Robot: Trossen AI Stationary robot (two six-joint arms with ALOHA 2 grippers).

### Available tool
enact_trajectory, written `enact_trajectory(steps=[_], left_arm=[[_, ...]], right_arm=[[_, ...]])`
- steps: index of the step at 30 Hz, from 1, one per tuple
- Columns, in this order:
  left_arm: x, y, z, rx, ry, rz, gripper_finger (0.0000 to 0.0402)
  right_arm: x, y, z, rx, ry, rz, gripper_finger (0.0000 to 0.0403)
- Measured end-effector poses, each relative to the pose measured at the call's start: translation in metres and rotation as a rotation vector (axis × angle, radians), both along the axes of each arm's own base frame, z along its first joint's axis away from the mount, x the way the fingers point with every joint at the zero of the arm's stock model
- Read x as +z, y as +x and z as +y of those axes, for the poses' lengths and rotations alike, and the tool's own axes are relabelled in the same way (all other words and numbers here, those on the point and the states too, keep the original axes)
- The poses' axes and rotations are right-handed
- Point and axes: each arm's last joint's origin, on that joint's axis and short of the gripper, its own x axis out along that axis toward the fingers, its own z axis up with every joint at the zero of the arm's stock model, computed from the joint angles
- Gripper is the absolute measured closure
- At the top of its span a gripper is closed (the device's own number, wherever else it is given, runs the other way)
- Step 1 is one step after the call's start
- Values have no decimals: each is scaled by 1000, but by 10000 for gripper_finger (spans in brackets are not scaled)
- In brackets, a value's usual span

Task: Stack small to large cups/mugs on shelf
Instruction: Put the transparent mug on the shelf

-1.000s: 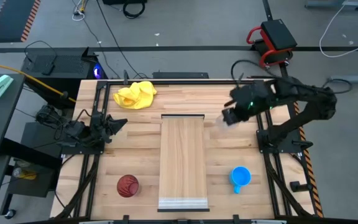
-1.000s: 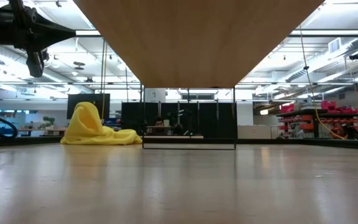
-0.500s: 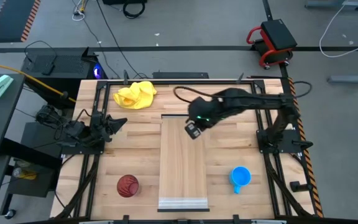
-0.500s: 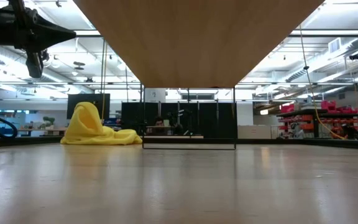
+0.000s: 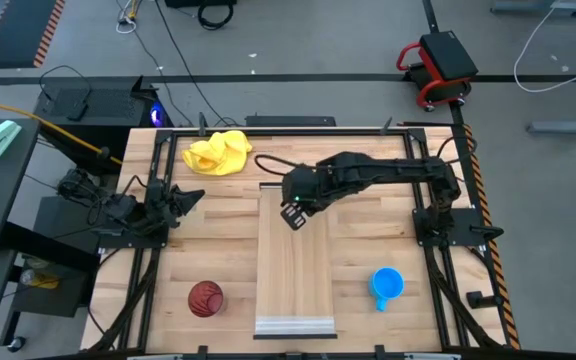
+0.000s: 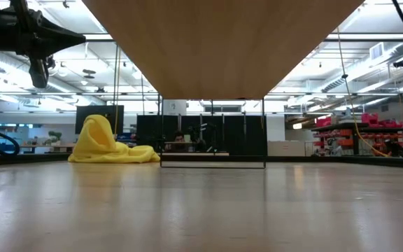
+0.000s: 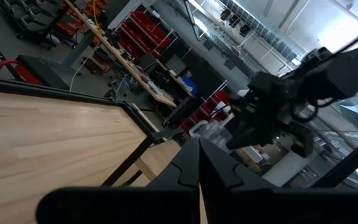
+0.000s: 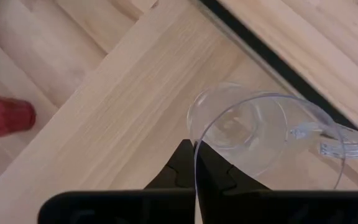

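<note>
My right gripper point(image 5: 292, 212) hangs over the far end of the shelf point(image 5: 294, 262), shut on the small clear glass mug point(image 8: 253, 130). The same mug shows below that arm in the left wrist view point(image 7: 207, 130). The dark red ribbed cup point(image 5: 206, 298) stands on the tabletop left of the shelf, near the front. Right of the shelf, the blue mug point(image 5: 387, 284) stands on the tabletop. My left gripper point(image 5: 194, 197) waits shut at the table's left side, holding nothing. My right gripper pinches the glass mug's rim point(image 8: 196, 148) on the side away from its handle point(image 8: 348, 144). The wall runs between the fingers, one inside and one outside. The fingers come steeply from above. The mug hangs below them, mouth up, clear above the shelf.
A crumpled yellow cloth point(image 5: 218, 152) lies at the table's far left corner, left of the shelf's dark far rim point(image 5: 293, 186). The shelf's pale lip point(image 5: 293, 325) is at the near edge. Bare tabletop lies on both sides of the shelf.
My right gripper has carried the glass mug from the table's right side toward the left, from beside the shelf to over its far end. It has come down somewhat and rolled about its own axis, staying shut on the mug. The left arm has kept still.
</note>
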Motion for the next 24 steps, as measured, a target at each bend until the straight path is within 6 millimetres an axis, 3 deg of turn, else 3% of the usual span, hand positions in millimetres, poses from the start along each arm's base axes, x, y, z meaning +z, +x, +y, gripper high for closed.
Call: enact_trajectory(steps=[8,16,24], left_arm=[[0,0,0,13,-2,3,377],[0,0,0,15,-2,2,395],[0,0,0,14,-7,0,375]], right_arm=[[5,-4,12,16,-4,-27,403],[6,-2,25,68,0,-59,402],[0,6,25,89,0,-61,402]])
